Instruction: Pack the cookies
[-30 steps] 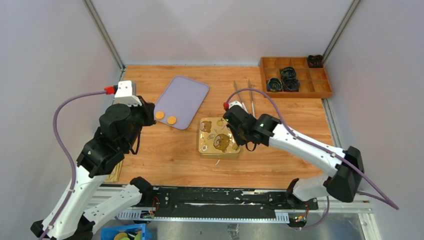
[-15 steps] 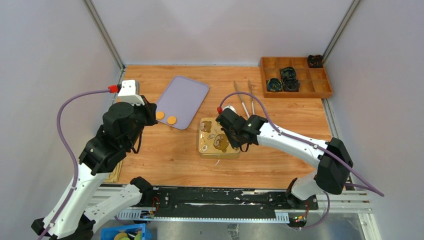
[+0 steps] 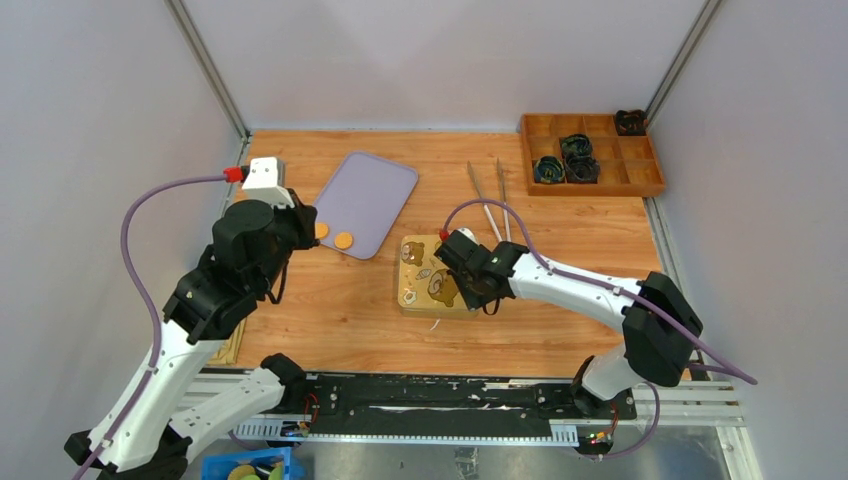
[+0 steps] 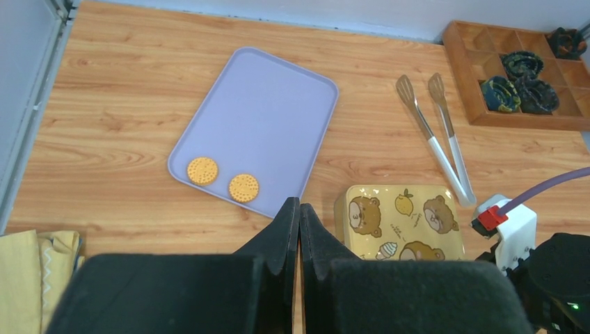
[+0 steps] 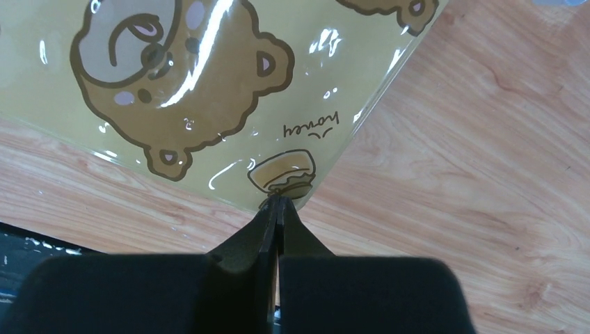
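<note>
Two round orange-yellow cookies [image 3: 320, 229] [image 3: 343, 240] lie on the near end of a lilac tray [image 3: 365, 195]; the left wrist view shows them [image 4: 202, 170] [image 4: 243, 187] on the tray [image 4: 268, 111]. A closed square yellow tin [image 3: 425, 280] with bear pictures sits right of the tray. My left gripper [image 3: 303, 228] is shut and empty, raised by the tray's near left edge [image 4: 299, 209]. My right gripper [image 3: 482, 300] is shut and empty, its tips [image 5: 277, 202] at the near right corner of the tin lid [image 5: 209, 90].
Metal tongs [image 3: 493, 200] lie behind the tin. A wooden compartment box [image 3: 590, 155] with dark paper cups stands at the back right. A yellow cloth [image 4: 31, 278] lies at the near left. Grey walls close in both sides.
My right arm has come down, bringing its gripper over the tin's near right corner. My left arm has hardly moved. Cookies, tray and tin have not moved.
</note>
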`<action>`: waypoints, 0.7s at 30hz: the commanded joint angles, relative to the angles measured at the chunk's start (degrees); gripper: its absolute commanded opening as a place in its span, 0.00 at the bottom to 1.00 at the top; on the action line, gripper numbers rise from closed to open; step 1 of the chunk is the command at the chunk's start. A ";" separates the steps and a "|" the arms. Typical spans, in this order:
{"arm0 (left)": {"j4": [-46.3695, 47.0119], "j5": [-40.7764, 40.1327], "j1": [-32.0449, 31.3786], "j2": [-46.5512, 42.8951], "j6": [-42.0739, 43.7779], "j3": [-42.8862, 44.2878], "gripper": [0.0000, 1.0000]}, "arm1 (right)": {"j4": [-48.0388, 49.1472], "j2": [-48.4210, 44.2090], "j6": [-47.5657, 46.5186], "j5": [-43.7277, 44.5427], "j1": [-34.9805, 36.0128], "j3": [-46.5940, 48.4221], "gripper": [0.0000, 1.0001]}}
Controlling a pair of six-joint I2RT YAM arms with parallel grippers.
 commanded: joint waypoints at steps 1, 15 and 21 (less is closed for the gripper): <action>0.37 0.10 -0.45 -0.21 0.94 0.49 0.04 | -0.22 1.45 1.97 -1.93 -0.38 -2.48 0.00; 0.67 0.24 -0.44 -1.08 0.58 -0.14 0.04 | -4.73 -0.62 0.11 3.45 -0.71 7.40 0.00; 1.10 1.83 -0.40 0.14 -0.13 -0.21 0.04 | -5.27 4.11 -3.44 4.77 -6.50 17.12 0.00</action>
